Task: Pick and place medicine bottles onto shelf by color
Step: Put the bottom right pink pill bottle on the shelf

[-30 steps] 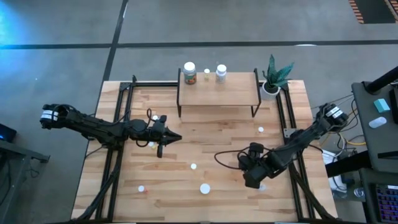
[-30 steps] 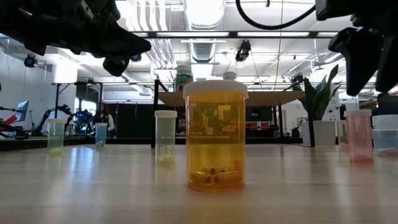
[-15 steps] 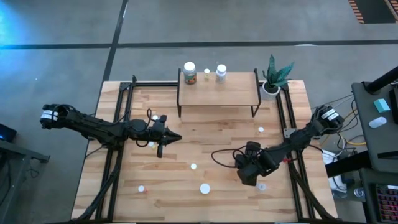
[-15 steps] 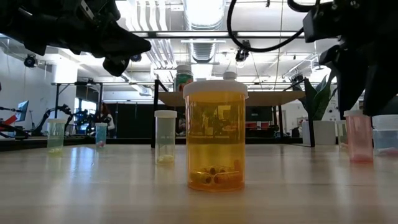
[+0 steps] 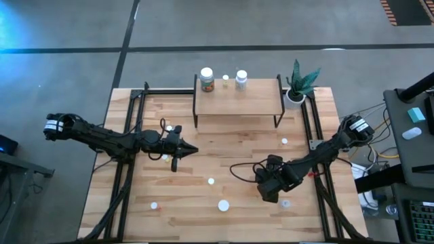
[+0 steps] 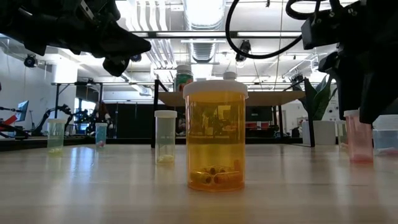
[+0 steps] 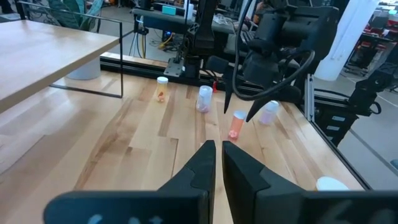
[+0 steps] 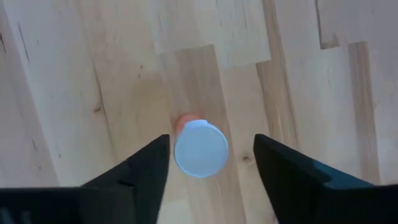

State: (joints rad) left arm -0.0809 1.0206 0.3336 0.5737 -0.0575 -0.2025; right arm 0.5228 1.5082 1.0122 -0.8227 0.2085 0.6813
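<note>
Right now the main risk sits with the right gripper [image 8: 208, 168], whose fingers [image 8: 140, 177] stand apart on either side of a small red bottle [image 8: 200, 148] with a white cap, low and centre in the right wrist view, not yet touching it. The bottle looks slightly off-centre between them, nearer one finger, so as I judge it a closing stroke could have one pad strike first and nudge or tip the light vial instead of clamping it; a descent that is too shallow could pinch only the cap and let the body slip. In the high view this right gripper [image 5: 269, 188] hangs over the lower right of the worktop [image 5: 230, 149], its arm stretching back toward the right edge of the frame, wrist turned to look almost straight down. The left gripper [image 5: 182, 150] waits at centre left of that frame, its fingers [image 7: 205, 163] clenched together on nothing, arm lying low and nearly level across the boards. The shelf [image 5: 237, 98] stands at upper centre with three bottles already along its back edge, and other bottles, among them a large yellow one [image 6: 215, 135], remain scattered on the worktop; a sweep of either arm could topple them.
</note>
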